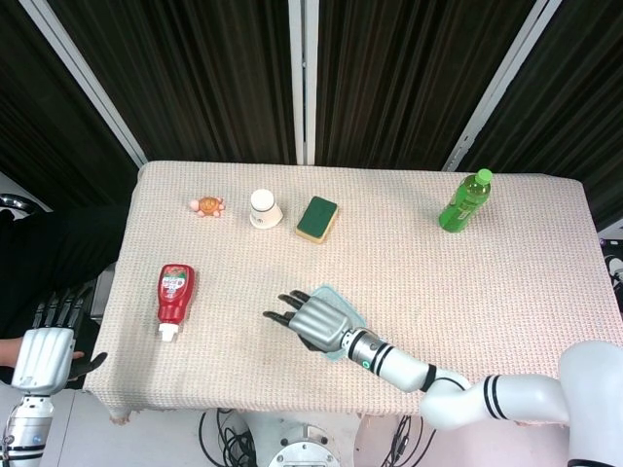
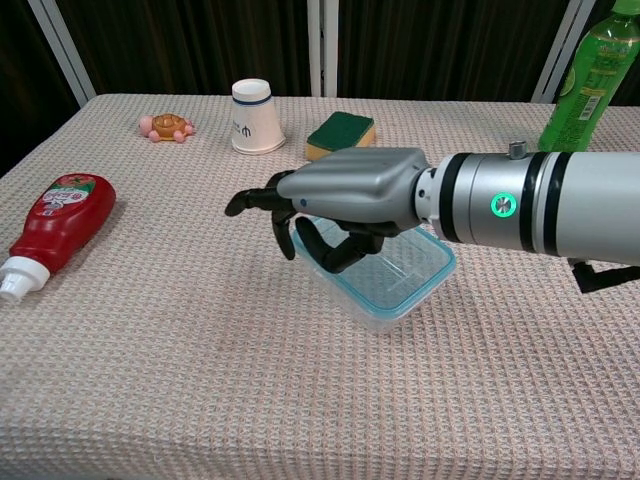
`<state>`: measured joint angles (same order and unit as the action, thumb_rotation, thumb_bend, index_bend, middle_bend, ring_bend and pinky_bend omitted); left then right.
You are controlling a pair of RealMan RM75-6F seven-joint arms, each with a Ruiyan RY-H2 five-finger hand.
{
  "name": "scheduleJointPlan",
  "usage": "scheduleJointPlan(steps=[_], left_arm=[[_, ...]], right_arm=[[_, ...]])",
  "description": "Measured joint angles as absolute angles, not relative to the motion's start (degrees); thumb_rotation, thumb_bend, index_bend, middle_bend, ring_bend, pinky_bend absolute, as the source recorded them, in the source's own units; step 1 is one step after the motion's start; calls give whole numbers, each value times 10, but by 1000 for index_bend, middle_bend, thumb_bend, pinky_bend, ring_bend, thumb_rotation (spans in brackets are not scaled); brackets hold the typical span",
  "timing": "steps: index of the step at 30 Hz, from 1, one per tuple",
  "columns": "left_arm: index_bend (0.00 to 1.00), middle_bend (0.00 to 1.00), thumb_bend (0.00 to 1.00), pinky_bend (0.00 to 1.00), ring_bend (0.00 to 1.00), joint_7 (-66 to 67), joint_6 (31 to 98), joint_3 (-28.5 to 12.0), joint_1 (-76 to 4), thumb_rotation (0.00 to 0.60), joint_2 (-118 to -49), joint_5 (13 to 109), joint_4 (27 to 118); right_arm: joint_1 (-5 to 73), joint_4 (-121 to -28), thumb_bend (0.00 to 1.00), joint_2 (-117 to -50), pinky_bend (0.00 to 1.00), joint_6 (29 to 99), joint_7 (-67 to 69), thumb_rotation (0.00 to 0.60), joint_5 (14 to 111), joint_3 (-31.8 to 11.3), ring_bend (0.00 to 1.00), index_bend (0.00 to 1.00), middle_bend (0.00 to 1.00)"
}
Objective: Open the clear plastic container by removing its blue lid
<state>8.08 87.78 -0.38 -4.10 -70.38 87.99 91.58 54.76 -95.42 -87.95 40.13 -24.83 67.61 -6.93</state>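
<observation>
The clear plastic container (image 2: 412,278) with its blue-rimmed lid (image 2: 441,263) sits near the table's front middle and looks slightly tilted. My right hand (image 2: 345,200) hangs over its left half, fingers apart and reaching left past the rim, and the thumb curls down onto the lid. The container's left edge is hidden under the hand. From above, the right hand (image 1: 313,319) covers most of the container (image 1: 350,314). My left hand (image 1: 44,352) hangs beside the table's front left corner, fingers apart, holding nothing.
A ketchup bottle (image 2: 60,225) lies at the left. Along the back stand a turtle toy (image 2: 166,127), an upturned paper cup (image 2: 255,117) and a green-topped sponge (image 2: 340,133). A green drink bottle (image 2: 585,85) stands at the back right.
</observation>
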Motion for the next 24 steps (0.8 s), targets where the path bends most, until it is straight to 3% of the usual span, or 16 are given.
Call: scheduleJointPlan(steps=[12,15,16,17,19,21,24], left_arm=[[42,56,0,0,0,75,867,-5,-45,600,-713,882,905],[42,56,0,0,0,76,863,-6,-48,600,-713,881,906],[42,56,0,0,0,77,862,-7,-49,600,-713,881,906],[42,56,0,0,0,79,861,-7,-50,600,-713,881,908],[42,56,0,0,0,82,860,-8,-51,600,-712,881,910],[42,56,0,0,0,86,858,-8,-52,600,-712,881,914],[42,56,0,0,0,92,854,-9,-54,600,-711,879,920]], right_arm=[[486,-963,913,-791,99,458,-245,600,613,-20,15,0,374],[465,-970,632,-775,99,477,-208,600,628,-17,22,0,310],[457,-972,458,-770,99,486,-193,600,639,-17,20,0,264],[449,-974,353,-766,99,497,-176,600,652,-16,16,0,230],[430,-975,184,-754,81,526,-139,600,693,-13,5,0,160],[409,-974,74,-738,49,559,-105,600,743,-6,0,0,109],[376,-972,9,-712,4,604,-69,600,817,14,0,0,28]])
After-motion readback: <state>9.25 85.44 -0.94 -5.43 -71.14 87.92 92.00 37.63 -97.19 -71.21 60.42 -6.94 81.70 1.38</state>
